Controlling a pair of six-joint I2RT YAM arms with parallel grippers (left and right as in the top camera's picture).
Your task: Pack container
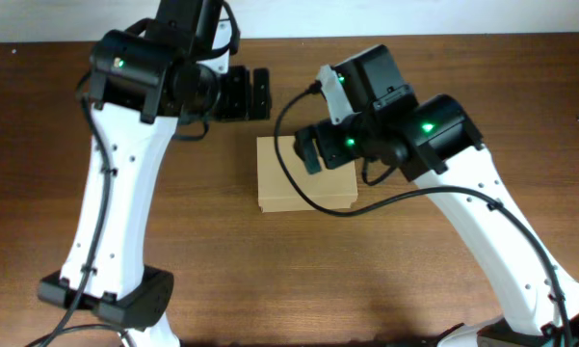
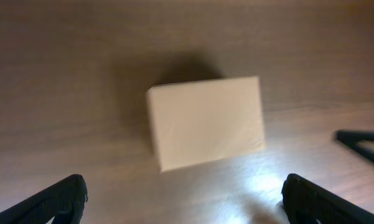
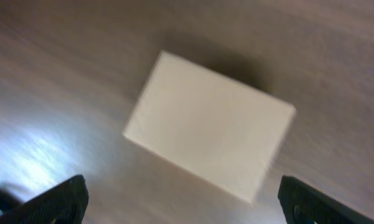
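A dark brown wooden table (image 1: 212, 260) filled nearly the whole overhead frame, its grain running left to right. Along the top edge of that frame lay a pale strip (image 1: 39, 21); whether it was wall or floor could not be told. In the left wrist view a bright patch (image 2: 261, 182) shone on the wood at lower right. In the right wrist view a softer sheen (image 3: 34, 152) lay at the left. Both wrist views were blurred.
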